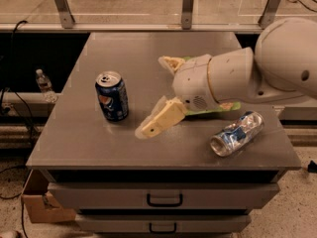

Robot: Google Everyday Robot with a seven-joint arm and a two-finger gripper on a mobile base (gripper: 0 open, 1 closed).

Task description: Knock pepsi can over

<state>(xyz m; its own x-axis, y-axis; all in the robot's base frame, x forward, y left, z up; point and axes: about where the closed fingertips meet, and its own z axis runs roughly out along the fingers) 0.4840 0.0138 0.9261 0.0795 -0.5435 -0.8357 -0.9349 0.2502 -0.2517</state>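
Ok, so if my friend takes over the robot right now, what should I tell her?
Tool: open, holding nothing, low over the table, just picture-right of the pepsi can, not touching it.
Pepsi can: upright, front left part of the table.
Also there: crushed silver can on its side at right; green bag under the arm.
Done: can not knocked over yet.
Left: probably push the tool sideways into the pepsi can to tip it.

Grey cabinet top point(148, 58) ahead, two drawers point(164, 200) with dark handles below. Metal posts point(187, 6) and glass panel behind. Speckled floor point(297, 217). Cardboard box point(42, 205) lower left, water bottle point(43, 83) on left ledge. Dim warm light. My gripper point(151, 124) hovers over cabinet top, mid-front.
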